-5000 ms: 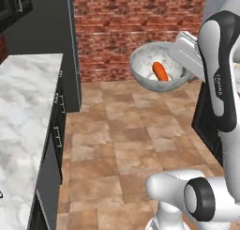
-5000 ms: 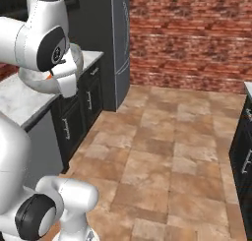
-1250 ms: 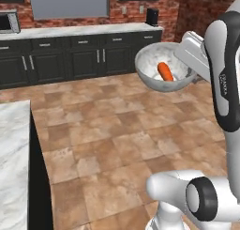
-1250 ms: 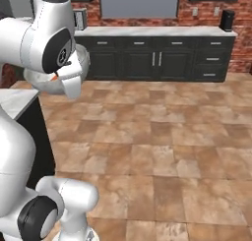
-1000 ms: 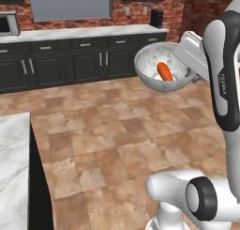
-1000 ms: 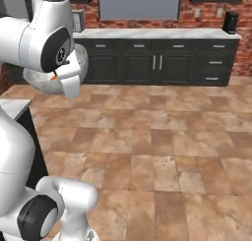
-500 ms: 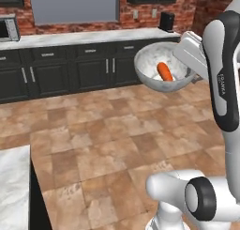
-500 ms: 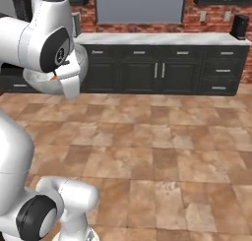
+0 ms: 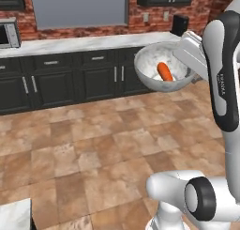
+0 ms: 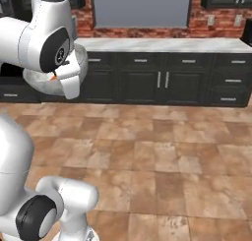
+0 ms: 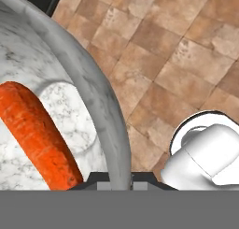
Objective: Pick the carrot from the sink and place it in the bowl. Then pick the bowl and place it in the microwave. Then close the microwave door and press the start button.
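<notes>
The mottled grey-white bowl [image 9: 154, 83] hangs in the air above the tiled floor. My gripper [image 9: 185, 67] is shut on its right rim. The stubby orange carrot [image 9: 164, 71] lies inside the bowl. In the hand view the bowl's wall [image 11: 70, 50] curves up from the gripper [image 11: 119, 179], whose fingers pinch the rim, and the carrot [image 11: 42, 134] rests on the bottom. From the right base view the bowl [image 10: 37, 85] sits behind my hand, with a sliver of carrot [image 10: 53, 78] peeking out. The sink is out of view.
Dark cabinets under a marble counter [image 9: 70, 43] run along the far brick wall. A small silver countertop appliance [image 9: 8, 34] stands at its left end and a black object [image 9: 179, 23] at its right. A marble counter corner [image 9: 14, 217] shows at lower left. Brown tiled floor [image 10: 162, 151] lies between.
The whole scene has slid across both base views, so the camera has moved with the base. The far cabinets now face me. Bowl, carrot and gripper keep their place in the picture.
</notes>
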Controlling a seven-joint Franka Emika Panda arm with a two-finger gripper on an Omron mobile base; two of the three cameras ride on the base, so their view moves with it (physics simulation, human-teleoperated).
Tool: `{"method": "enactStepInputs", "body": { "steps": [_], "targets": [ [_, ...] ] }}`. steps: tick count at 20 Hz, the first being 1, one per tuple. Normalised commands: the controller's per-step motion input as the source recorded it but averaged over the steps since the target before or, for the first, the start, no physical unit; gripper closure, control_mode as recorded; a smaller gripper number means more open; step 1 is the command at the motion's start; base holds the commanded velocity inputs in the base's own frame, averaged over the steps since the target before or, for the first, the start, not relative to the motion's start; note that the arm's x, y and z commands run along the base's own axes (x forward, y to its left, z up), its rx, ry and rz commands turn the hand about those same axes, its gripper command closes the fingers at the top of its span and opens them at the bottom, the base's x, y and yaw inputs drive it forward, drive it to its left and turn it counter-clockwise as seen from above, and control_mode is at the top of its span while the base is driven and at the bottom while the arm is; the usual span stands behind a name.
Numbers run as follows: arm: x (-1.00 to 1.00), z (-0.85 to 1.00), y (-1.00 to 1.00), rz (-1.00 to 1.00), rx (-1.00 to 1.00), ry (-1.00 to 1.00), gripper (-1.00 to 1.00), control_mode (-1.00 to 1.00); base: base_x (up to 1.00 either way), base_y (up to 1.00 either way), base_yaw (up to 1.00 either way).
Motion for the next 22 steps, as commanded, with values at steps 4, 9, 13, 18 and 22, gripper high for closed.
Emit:
{"method": "enactStepInputs", "body": {
  "steps": [4,9,13,18,22],
  "targets": [
    [0.0,0.0,0.0,0.0,0.0,0.0,1.0,1.0,1.0,0.34,0.01],
    [0.0,0.0,0.0,0.0,0.0,0.0,1.0,1.0,1.0,0.57,0.0],
    [0.0,0.0,0.0,0.0,0.0,0.0,1.0,1.0,1.0,0.94,0.0],
    [0.0,0.0,0.0,0.0,0.0,0.0,1.0,1.0,1.0,1.0,-0.02],
    [0.0,0.0,0.0,0.0,0.0,0.0,1.0,1.0,1.0,1.0,-0.02]
  ]
}}
